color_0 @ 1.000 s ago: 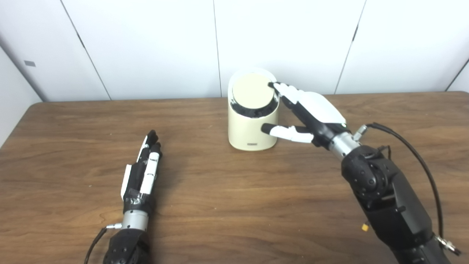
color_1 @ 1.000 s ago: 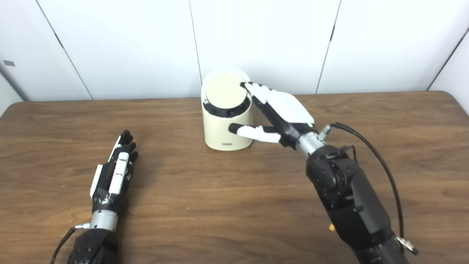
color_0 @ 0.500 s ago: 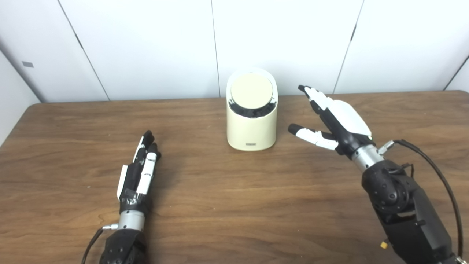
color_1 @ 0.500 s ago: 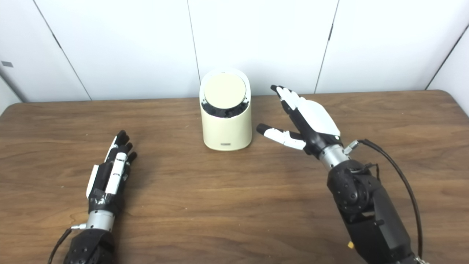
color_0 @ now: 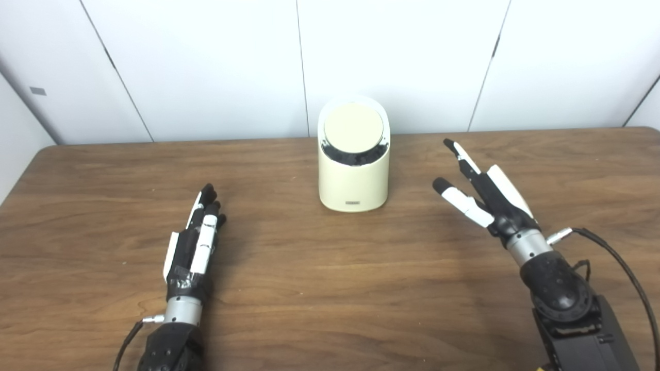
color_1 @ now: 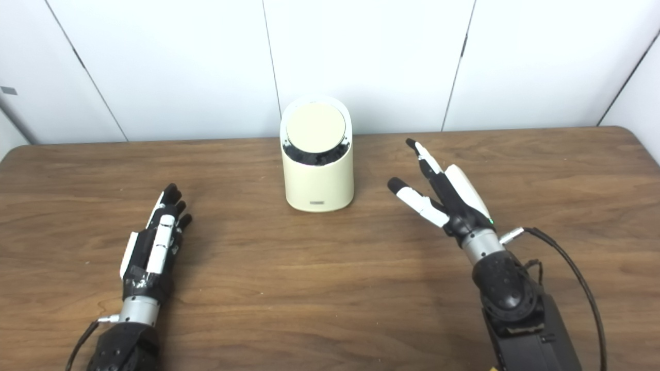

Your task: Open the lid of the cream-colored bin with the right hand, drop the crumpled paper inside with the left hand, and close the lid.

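Note:
The cream-colored bin [color_0: 353, 178] stands upright at the back middle of the wooden table [color_0: 319, 288]. Its round lid [color_0: 353, 128] lies tilted in the top opening, with a dark gap showing along its lower edge. My right hand [color_0: 482, 193] hovers to the right of the bin, well apart from it, open with fingers stretched and thumb spread. My left hand [color_0: 196, 239] rests flat near the table at the front left, open and holding nothing. No crumpled paper shows in either view.
White wall panels [color_0: 206, 67] rise directly behind the table's far edge. A black cable [color_0: 626, 273] loops off my right wrist. Bare wood lies between the two hands in front of the bin.
My right hand has left the bin's lid and drawn back to the right and toward me. The lid has not moved in the opening. My left hand stayed put.

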